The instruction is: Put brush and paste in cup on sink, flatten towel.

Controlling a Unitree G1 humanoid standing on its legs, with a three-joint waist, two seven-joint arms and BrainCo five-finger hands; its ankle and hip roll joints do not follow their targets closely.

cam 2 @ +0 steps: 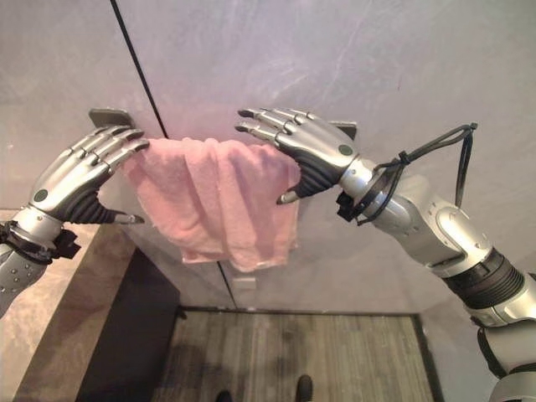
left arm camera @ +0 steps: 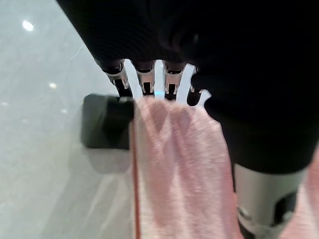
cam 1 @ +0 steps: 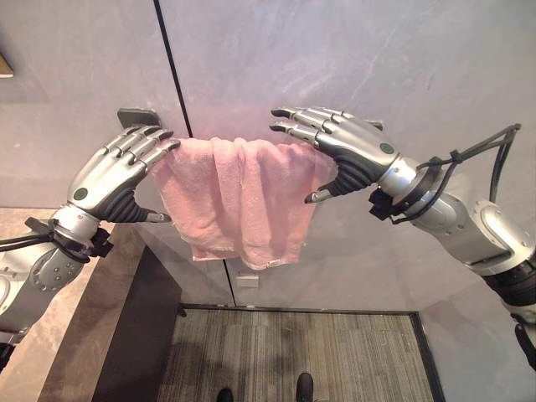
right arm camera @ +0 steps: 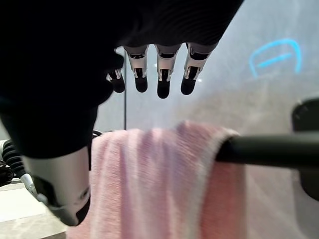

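Observation:
A pink towel hangs bunched in folds over a dark wall bar. One bar bracket shows at the towel's left end. My left hand is at that end, open, with straight fingers lying on the towel's top edge. At the right end, my right hand hovers open just above the towel, fingers stretched towards the wall. Its thumb points down in front of the cloth. The bar's right part is bare past the towel.
A grey panelled wall with a dark vertical seam stands behind the bar. A marble counter runs along the lower left. Below lies a striped floor, with a person's shoes at the bottom edge.

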